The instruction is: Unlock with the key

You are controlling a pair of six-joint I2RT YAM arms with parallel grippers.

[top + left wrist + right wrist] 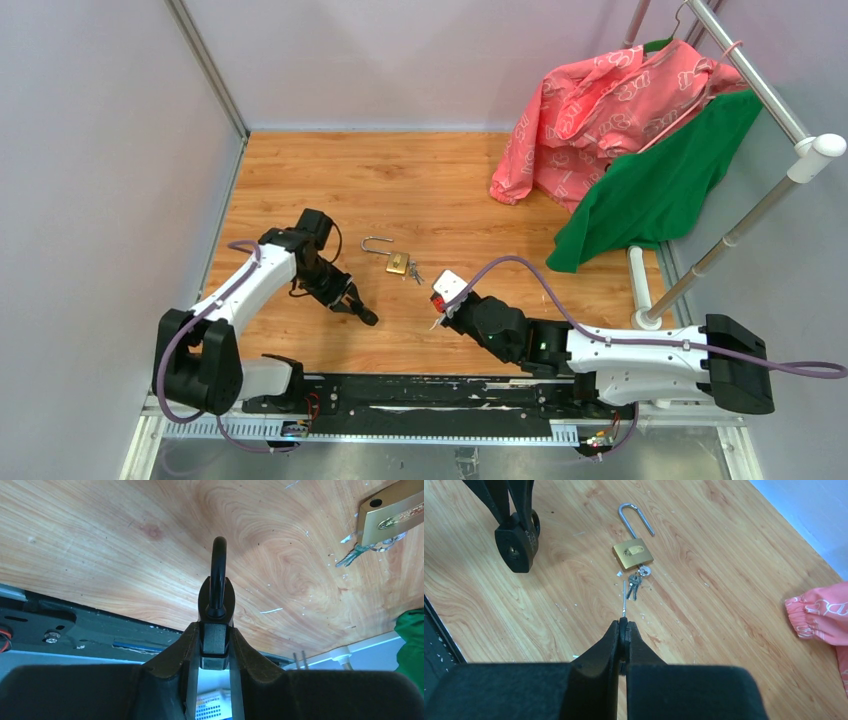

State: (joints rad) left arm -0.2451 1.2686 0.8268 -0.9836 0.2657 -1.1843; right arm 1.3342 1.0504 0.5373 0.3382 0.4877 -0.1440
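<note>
Two padlocks show from above: a brass padlock (397, 263) lies mid-frame with its shackle sprung. A black padlock (365, 315) is pinched in the left gripper (350, 300), lower left of it. The right gripper (440, 320) sits lower right.

Left wrist: the jaws clamp the black body, shackle pointing up-frame.

Right wrist: the jaws are pressed together on a thin key (624, 597) aimed up-frame at the brass padlock. The black padlock's keyhole (513, 552) lies upper left, so the key likely must swing left.

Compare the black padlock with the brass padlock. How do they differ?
The black padlock is gripped in the left pincer; the brass padlock lies flat on the table. The brass one's shackle stands open and keys lie at its base; the black one's keyhole is empty. Both have a curved metal shackle.
</note>
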